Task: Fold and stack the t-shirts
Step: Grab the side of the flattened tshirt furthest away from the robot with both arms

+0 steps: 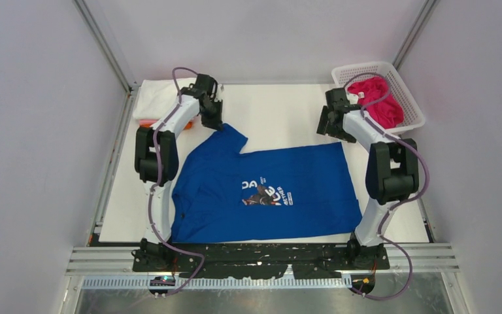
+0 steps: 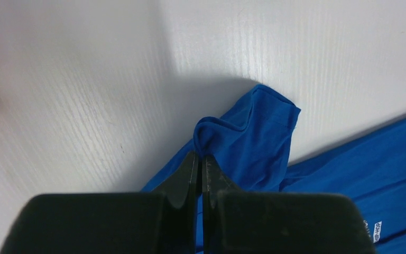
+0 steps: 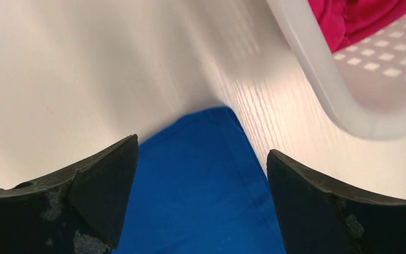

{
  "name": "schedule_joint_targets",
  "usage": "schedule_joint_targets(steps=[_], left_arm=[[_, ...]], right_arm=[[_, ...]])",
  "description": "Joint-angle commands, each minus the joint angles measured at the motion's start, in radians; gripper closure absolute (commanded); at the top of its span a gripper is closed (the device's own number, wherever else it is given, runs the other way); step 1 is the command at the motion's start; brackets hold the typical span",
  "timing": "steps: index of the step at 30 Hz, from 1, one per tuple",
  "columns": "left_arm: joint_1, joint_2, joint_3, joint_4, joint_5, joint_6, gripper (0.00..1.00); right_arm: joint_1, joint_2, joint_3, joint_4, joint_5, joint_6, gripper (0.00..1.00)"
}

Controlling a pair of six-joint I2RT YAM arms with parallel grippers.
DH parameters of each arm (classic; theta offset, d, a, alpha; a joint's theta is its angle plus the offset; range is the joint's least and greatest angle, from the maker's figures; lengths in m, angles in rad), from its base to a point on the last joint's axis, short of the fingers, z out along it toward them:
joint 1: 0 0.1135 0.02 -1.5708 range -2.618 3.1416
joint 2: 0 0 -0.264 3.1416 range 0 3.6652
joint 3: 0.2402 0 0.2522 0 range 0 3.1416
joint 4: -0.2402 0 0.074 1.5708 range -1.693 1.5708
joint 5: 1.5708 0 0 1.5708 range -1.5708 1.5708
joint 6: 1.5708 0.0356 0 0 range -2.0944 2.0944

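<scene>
A royal blue t-shirt (image 1: 265,190) with a white chest print lies spread flat on the white table. My left gripper (image 1: 212,122) is shut on a bunched fold of its far left sleeve (image 2: 254,135); the jaws (image 2: 201,157) pinch the cloth between them. My right gripper (image 1: 332,127) hovers open over the shirt's far right corner (image 3: 201,174), one finger on each side and nothing held (image 3: 201,151). A magenta t-shirt (image 1: 380,99) lies crumpled in the basket. A folded white t-shirt (image 1: 155,98) sits at the back left with an orange edge (image 1: 145,123) under it.
The white lattice basket (image 1: 408,98) stands at the back right corner, close beside my right gripper; its rim (image 3: 317,79) shows in the right wrist view. Metal frame posts and grey walls enclose the table.
</scene>
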Motion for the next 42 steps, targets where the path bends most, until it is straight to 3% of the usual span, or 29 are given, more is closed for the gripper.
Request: schedule_joint_targets(steps=[1, 9, 14, 29, 32, 36, 42], left_arm=[[-0.006, -0.073, -0.032, 0.052, 0.004, 0.022, 1.00], [-0.015, -0.108, -0.067, 0.064, 0.010, 0.034, 1.00], [-0.015, -0.127, -0.082, 0.068, 0.003, 0.036, 1.00], [-0.019, -0.226, -0.176, 0.118, 0.003, 0.038, 1.00], [-0.021, -0.234, -0.182, 0.123, 0.007, 0.049, 1.00], [-0.025, -0.245, -0.192, 0.127, 0.004, 0.065, 1.00], [-0.027, -0.260, -0.196, 0.134, -0.001, 0.071, 1.00]], right_arm=[[0.012, 0.140, 0.168, -0.073, 0.135, 0.034, 0.01], [0.029, 0.328, 0.334, -0.144, 0.190, 0.034, 0.03], [0.029, 0.329, 0.292, -0.140, 0.175, 0.040, 0.10], [0.023, 0.212, 0.094, -0.099, 0.198, 0.077, 0.41], [0.020, 0.208, 0.093, -0.083, 0.183, 0.083, 0.59], [0.020, 0.206, 0.096, -0.054, 0.164, 0.090, 0.74], [0.019, 0.223, 0.098, -0.056, 0.132, 0.139, 0.78]])
